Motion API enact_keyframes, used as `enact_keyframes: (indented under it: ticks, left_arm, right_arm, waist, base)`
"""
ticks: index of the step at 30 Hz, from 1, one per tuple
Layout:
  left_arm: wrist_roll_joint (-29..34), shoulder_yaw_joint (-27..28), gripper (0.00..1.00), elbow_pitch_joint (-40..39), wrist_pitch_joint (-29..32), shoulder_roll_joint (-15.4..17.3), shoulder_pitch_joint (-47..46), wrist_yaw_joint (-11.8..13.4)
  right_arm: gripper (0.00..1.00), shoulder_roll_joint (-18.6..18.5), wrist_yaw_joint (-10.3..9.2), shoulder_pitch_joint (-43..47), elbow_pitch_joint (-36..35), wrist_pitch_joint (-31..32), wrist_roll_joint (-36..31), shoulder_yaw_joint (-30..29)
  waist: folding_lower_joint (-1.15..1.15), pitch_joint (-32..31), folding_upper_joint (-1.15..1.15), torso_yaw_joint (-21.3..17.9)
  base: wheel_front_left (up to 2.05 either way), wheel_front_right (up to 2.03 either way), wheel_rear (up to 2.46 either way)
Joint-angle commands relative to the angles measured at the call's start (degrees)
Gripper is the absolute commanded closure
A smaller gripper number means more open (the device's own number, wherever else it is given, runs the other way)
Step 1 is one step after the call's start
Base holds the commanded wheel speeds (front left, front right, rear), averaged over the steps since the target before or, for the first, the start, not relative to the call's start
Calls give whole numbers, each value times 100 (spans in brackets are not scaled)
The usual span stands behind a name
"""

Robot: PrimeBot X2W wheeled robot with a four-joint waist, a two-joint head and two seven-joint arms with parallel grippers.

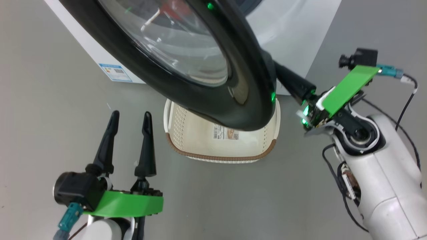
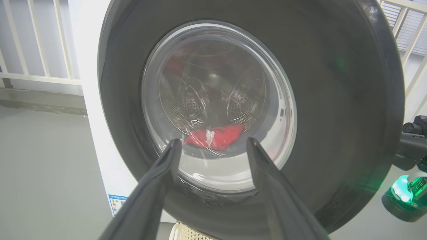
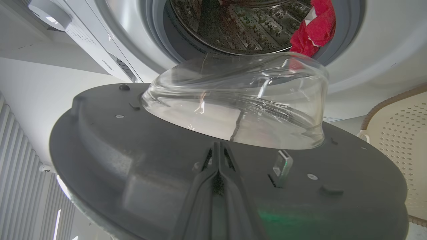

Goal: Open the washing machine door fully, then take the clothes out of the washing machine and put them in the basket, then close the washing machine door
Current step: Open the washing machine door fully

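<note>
left gripper: I am holding my two long dark fingers spread wide, empty, hovering over the grey floor, left of the basket
right gripper: I am pressing my fingers flat together, nothing pinched; the tips are lying along the door's dull grey inner face, just beside the base of the glass bowl
washing machine door: large round door with a wide glossy black frame and a bulging clear glass centre; it is standing partly open, swung out, its lower rim hanging over the basket in the head view
washing machine: big white front-loading box, small blue label low on its front
clothes: bright red fabric with a white patch, lying inside the perforated steel drum, at the mouth by the grey gasket
basket: small cream perforated plastic basket with a brown woven-look rim, sitting on the floor in front of the machine, paper sticker on its floor
</note>
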Motion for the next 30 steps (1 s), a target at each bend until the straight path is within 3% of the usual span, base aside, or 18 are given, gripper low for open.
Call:
enact_keyframes:
  ticks: [1,20,30]
  left_arm:
    - [-42,219,0,-100,-45,93,97,37]
    - [16,317,0,25,-45,93,602,-17]
    - [-14,315,0,-3,-45,93,714,-33]
  right_arm:
    - [100,126,29,181,-219,-21,86,185]
    - [100,117,29,1280,-461,-460,680,811]
    - [100,-69,29,1462,-570,-675,932,1288]
  waist:
    - [0,-201,0,69]
    - [0,-1036,0,365]
    - [0,-1192,0,598]
  base:
    - [0,0,0]
    - [0,0,0]
    - [0,0,0]
